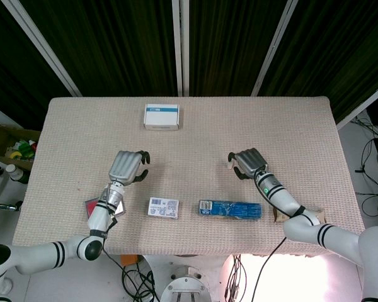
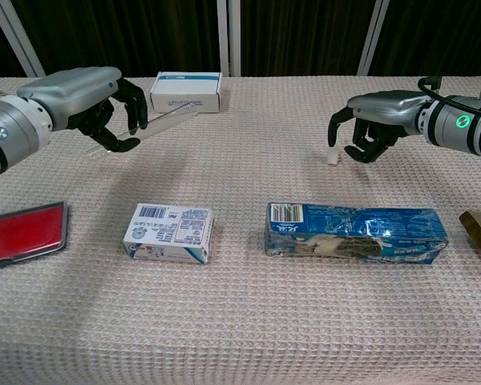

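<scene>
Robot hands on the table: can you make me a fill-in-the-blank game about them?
1. The left hand holds a clear ____.
2. The right hand touches a small white ____ on the cloth.
3. The long packet in front is coloured ____.
4. The flat case near the left edge is coloured ____.

Missing words: tube; cap; blue; red

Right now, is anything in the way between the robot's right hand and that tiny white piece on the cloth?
Nothing visible. The right hand is right at the small white piece, fingers curled about it; the blue packet lies nearer the camera, apart.
</scene>
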Robot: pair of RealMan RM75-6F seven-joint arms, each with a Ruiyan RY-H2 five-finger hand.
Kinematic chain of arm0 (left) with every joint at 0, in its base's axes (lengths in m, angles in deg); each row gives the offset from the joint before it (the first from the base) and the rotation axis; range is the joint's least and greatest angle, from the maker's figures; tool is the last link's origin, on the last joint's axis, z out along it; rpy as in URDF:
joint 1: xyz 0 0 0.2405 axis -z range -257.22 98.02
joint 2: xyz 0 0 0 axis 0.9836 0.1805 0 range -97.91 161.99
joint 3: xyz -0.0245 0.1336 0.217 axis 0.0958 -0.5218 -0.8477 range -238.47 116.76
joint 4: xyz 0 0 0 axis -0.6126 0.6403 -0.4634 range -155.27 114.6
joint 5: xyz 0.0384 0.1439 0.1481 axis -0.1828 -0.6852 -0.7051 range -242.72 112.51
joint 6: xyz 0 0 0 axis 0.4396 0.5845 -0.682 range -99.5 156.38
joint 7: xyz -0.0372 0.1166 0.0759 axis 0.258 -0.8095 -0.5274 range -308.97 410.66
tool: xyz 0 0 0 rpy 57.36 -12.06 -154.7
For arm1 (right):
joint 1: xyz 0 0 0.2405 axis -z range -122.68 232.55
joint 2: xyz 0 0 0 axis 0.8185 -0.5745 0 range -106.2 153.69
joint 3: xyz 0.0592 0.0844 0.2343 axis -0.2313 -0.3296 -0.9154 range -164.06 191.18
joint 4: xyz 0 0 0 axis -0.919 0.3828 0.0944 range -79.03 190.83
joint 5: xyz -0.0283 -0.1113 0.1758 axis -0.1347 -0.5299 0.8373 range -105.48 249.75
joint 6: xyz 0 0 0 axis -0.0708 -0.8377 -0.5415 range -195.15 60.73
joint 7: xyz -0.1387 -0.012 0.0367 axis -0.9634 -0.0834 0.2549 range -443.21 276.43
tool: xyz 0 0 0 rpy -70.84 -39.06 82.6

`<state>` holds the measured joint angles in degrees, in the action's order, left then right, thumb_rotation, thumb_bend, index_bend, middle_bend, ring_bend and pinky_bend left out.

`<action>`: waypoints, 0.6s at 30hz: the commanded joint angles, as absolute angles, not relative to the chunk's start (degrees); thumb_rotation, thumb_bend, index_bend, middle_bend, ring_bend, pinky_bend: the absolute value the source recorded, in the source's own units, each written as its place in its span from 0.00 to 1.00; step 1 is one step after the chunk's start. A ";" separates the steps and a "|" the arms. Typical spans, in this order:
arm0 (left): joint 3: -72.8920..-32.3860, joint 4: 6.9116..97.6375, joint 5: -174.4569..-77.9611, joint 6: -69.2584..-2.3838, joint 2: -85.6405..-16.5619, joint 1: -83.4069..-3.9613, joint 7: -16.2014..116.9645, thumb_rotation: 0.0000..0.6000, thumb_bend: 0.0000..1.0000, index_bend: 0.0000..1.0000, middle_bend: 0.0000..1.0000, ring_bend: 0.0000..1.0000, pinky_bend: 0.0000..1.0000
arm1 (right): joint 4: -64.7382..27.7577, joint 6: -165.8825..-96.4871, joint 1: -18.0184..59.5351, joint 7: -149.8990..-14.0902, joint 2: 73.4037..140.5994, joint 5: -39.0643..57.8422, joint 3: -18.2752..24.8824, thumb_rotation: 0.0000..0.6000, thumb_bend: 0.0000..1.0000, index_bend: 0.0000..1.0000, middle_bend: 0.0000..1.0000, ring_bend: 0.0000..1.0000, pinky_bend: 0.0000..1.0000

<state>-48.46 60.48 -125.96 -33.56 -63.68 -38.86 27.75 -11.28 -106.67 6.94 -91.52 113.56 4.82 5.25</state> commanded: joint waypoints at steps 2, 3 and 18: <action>-48.56 60.60 -126.08 -33.63 -63.72 -38.92 27.73 1.00 0.48 0.66 0.65 0.81 1.00 | -14.14 -107.96 7.22 -93.89 112.45 4.55 5.82 1.00 0.55 0.38 0.88 1.00 1.00; -48.56 60.63 -126.11 -33.69 -63.70 -38.94 27.73 1.00 0.48 0.66 0.65 0.81 1.00 | -14.45 -107.97 7.19 -94.59 112.32 4.78 5.96 1.00 0.55 0.38 0.88 1.00 1.00; -48.57 60.39 -126.58 -33.75 -63.80 -39.09 28.23 1.00 0.48 0.65 0.65 0.81 1.00 | -18.38 -109.65 7.42 -100.59 110.93 8.91 6.41 1.00 0.54 0.38 0.88 1.00 1.00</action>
<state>-48.58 60.40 -126.58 -33.75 -63.81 -39.09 28.24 -18.13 -109.31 7.32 -100.62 111.06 9.11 6.46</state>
